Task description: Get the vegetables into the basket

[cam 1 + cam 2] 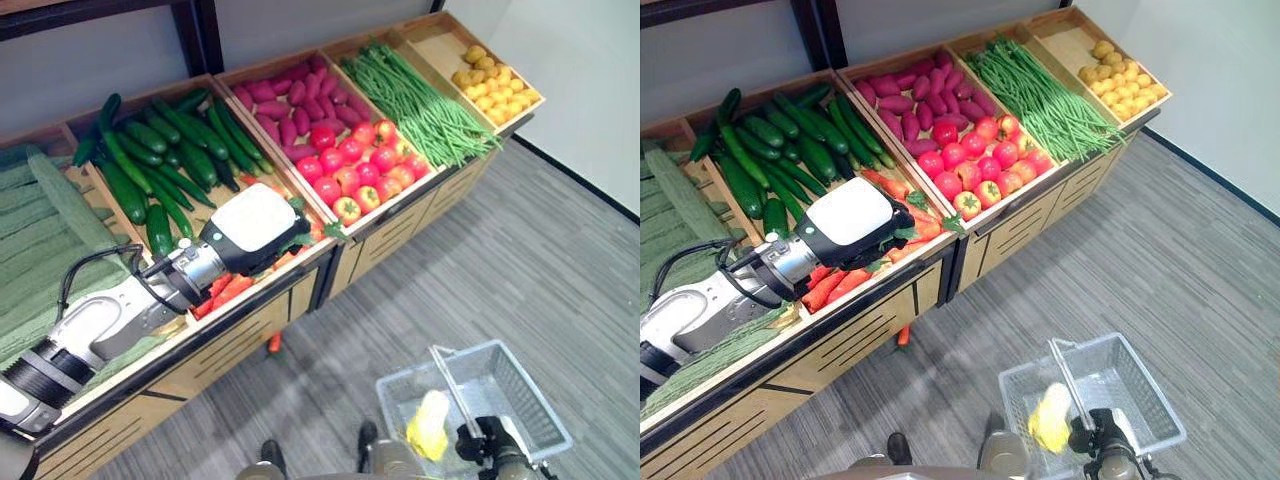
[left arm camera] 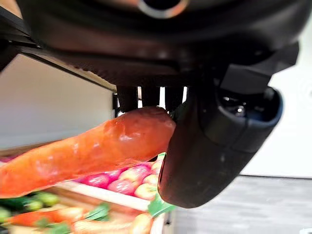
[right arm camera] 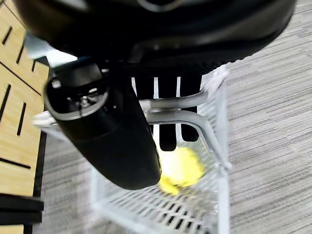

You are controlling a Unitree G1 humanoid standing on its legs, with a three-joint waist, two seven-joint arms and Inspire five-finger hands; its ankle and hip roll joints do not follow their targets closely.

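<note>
Left wrist view: the left hand (image 2: 214,141) grips a carrot (image 2: 83,153), fingers and thumb curled round its thick end. In the head views this hand (image 1: 250,230) sits over the carrot bin (image 1: 235,285) near the middle. At 5 o'clock the right hand (image 3: 112,131) is closed round the handle (image 3: 190,114) of the basket (image 1: 520,395) hanging above the floor, holding something yellow (image 1: 430,425).
</note>
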